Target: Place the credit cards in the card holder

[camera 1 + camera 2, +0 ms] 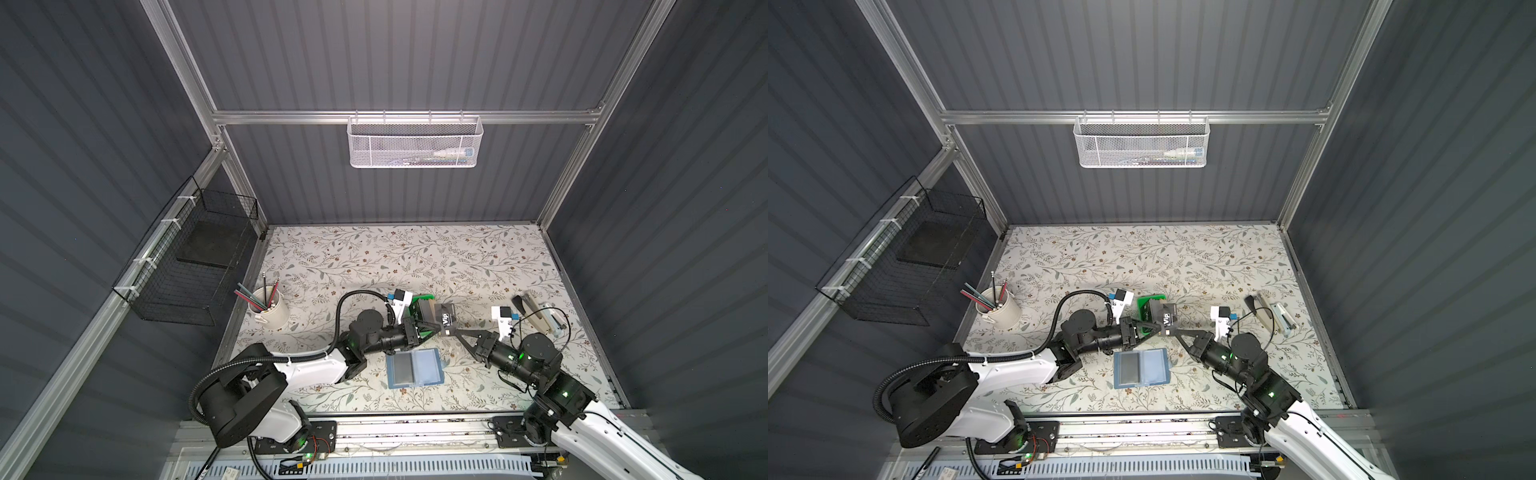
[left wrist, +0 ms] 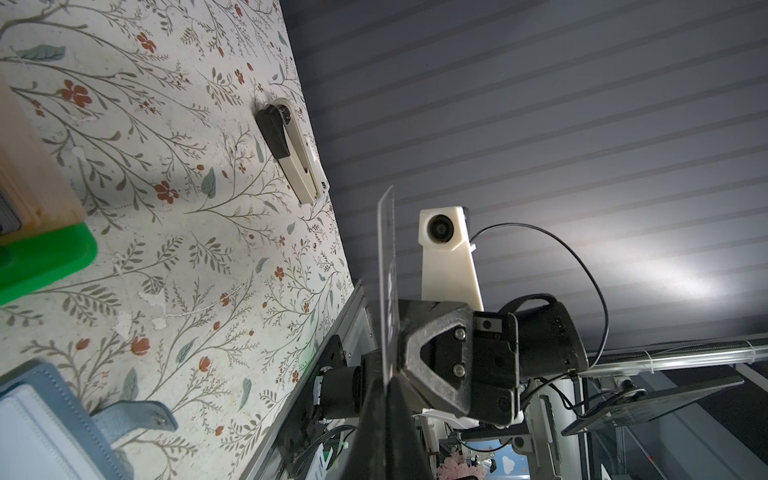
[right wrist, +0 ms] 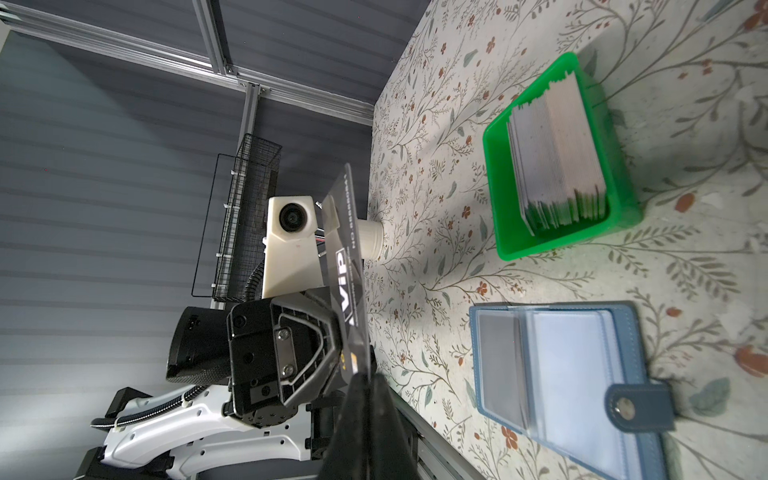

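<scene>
Two grippers, one card: my left gripper [image 1: 435, 327] and right gripper [image 1: 456, 331] both pinch the dark VIP card [image 1: 446, 318] by its edges, midair. The card holder [image 1: 428, 365] lies open at 6 o'clock with open tabletop [image 1: 374, 257] around it, and the green tray [image 1: 426, 297] is at 12.

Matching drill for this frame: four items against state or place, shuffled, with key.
1. VIP card
2. card holder
3. green tray
4. stapler

a. holds a stack of cards
b. near the right edge of the table
c. held above the table
d. lying open on the table

Pairs: 1-c; 2-d; 3-a; 4-b
</scene>
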You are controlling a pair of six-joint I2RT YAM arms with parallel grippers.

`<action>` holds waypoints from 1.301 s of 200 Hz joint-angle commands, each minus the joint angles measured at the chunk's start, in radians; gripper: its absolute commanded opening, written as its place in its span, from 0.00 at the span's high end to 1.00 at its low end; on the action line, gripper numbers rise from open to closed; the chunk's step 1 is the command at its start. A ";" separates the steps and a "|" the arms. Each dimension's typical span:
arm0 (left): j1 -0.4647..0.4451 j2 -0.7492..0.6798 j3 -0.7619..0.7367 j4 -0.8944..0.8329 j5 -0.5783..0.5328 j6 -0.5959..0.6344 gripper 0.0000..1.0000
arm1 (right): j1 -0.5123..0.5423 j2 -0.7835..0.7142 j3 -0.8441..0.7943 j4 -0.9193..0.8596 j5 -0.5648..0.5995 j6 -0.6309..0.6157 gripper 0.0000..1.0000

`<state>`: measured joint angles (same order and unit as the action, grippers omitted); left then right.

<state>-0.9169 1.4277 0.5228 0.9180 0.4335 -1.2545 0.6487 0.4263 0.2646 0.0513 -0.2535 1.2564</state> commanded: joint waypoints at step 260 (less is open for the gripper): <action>0.177 -0.171 -0.153 -0.383 0.026 0.092 1.00 | 0.224 0.385 0.241 -0.399 0.279 -0.263 0.42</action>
<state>-0.7444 1.3010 0.4084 0.6052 0.4465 -1.1999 0.8196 0.7383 0.4526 -0.3149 -0.0692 1.0367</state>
